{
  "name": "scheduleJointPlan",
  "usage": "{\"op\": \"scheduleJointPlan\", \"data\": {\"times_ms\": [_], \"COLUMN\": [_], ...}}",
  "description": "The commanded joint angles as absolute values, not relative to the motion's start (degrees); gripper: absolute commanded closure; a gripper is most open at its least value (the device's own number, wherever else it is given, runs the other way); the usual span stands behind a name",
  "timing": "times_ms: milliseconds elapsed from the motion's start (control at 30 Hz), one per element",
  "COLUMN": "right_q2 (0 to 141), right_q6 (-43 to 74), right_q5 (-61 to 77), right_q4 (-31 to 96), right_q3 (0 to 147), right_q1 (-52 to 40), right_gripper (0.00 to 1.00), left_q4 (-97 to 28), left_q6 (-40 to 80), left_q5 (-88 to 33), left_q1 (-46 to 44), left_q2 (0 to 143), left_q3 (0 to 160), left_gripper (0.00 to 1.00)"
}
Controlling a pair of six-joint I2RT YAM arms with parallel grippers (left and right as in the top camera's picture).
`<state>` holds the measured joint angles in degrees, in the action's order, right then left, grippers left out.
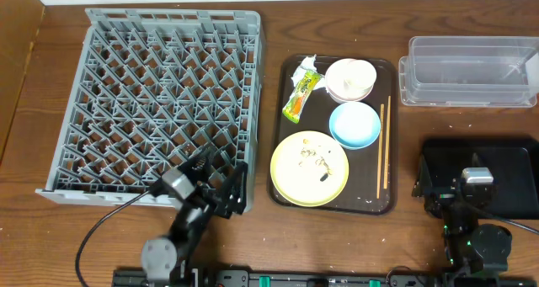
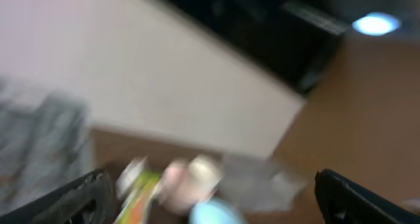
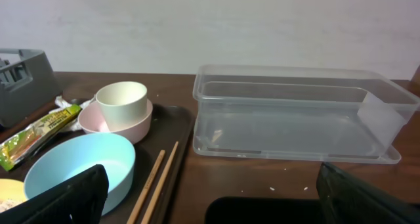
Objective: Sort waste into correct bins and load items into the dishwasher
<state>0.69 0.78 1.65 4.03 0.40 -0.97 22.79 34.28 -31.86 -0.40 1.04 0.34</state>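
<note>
On the dark brown tray point(image 1: 383, 204) lie a yellow plate point(image 1: 309, 167) with pale crumbs, a light-blue bowl point(image 1: 354, 124), a pinkish-white bowl point(image 1: 341, 92) with a cream cup point(image 1: 352, 73) in it, chopsticks point(image 1: 384, 148), a snack wrapper point(image 1: 301, 95) and a white napkin point(image 1: 305, 66). The grey dish rack point(image 1: 168, 93) fills the left. My left gripper point(image 1: 229, 192) is open and empty at the rack's near right corner; its view is blurred. My right gripper point(image 1: 473, 190) is open and empty over the black bin point(image 1: 505, 165). The clear tub point(image 1: 468, 71) is beyond it.
In the right wrist view the jaws point(image 3: 210, 201) frame the black bin point(image 3: 262, 211), with the clear tub point(image 3: 295, 112) behind, and the chopsticks point(image 3: 157, 181), blue bowl point(image 3: 79, 165) and cup point(image 3: 122, 102) to the left. A few crumbs lie on the wooden table.
</note>
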Motion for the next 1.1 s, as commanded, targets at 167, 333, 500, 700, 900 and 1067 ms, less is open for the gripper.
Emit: {"op": "scheduleJointPlan", "data": {"times_ms": [167, 333, 500, 700, 900, 1067], "right_q2": [0.4, 0.4, 0.4, 0.4, 0.4, 0.4], "right_q6": [0.1, 0.1, 0.1, 0.1, 0.1, 0.1], "right_q5": [1.5, 1.6, 1.5, 1.6, 1.5, 1.5], "right_q4": [4.2, 4.3, 4.3, 4.2, 4.3, 4.2], "right_q3": [0.3, 0.3, 0.3, 0.3, 0.3, 0.3], "right_q1": [-0.7, -0.7, -0.7, -0.7, -0.7, -0.7], "right_gripper": [0.01, 0.01, 0.01, 0.01, 0.01, 0.01], "left_q4": [28.2, 6.9, -12.3, -40.1, -57.8, -57.9], "left_q6": [42.6, 33.2, 24.7, 14.7, 12.5, 12.7], "left_q5": [-33.8, -32.4, -42.8, -40.7, -6.7, -4.6], "left_q1": [-0.4, -0.5, -0.7, -9.1, -26.3, -34.6], "left_q2": [2.4, 14.4, 36.3, 60.1, 73.8, 79.6], "left_q3": [7.6, 24.1, 45.9, 70.2, 80.0, 80.0], "left_gripper": [0.00, 0.00, 0.00, 0.00, 0.00, 0.00]}}
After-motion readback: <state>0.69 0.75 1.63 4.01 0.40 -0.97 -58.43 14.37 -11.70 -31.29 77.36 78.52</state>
